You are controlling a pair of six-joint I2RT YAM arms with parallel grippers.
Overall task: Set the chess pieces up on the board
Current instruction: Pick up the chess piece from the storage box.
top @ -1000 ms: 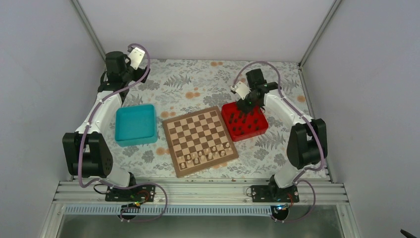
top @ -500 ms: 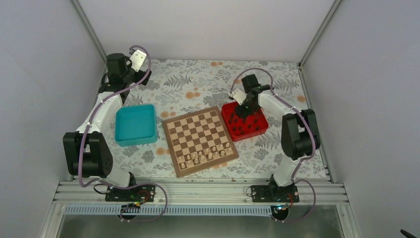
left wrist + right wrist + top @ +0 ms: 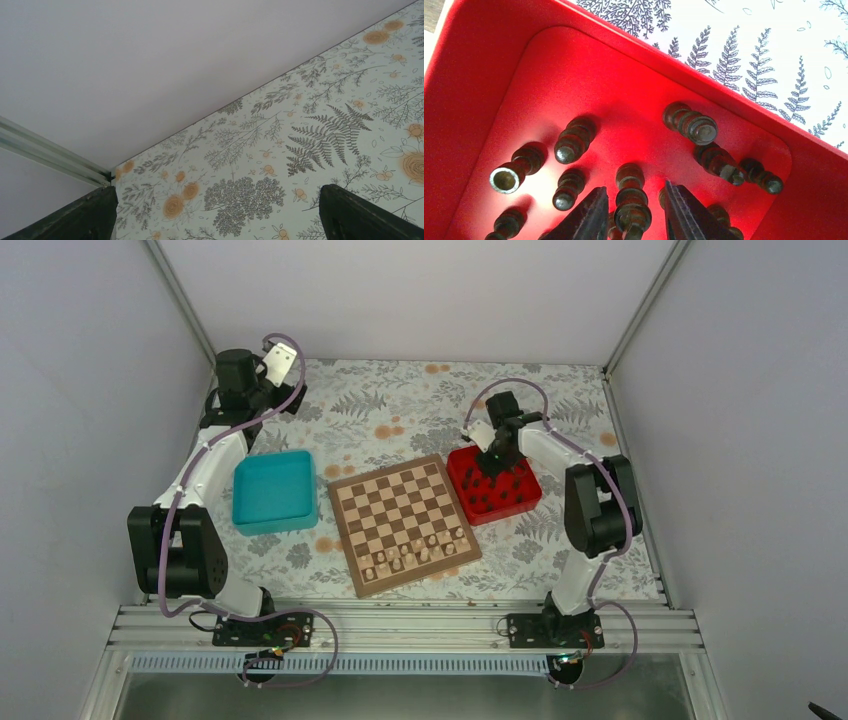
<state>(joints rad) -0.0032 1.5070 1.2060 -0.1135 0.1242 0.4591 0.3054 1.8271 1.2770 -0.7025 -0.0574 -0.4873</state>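
the right pincer hangs low in a glossy red tray with rounded corners and a raised lip. its two dark, wedge-shaped fingers stand partly spread on either side of one turned chessman, which is dark brown wood, ringed and knobbed. thin slivers show between it and each finger, so it is flanked but not plainly pinched. more dark chessmen lie tumbled ahead of the pincer and to both sides. one to its left shows a pale round base.

the tray wall rises close ahead of the pincer, and the pieces crowd both fingers, so there is little room sideways. the board, chequered wood with a tan border, lies just beside the tray on the pincer's left. pale chessmen stand in its near rows.

the left pincer is held wide apart over the fern-print cloth near the wall corner, with open room all round. a teal tray sits behind it.

against a second ago, the right arm's elbow has swung in and upright, and its pincer has dropped deeper into the tray's far left corner. the left arm has not moved.
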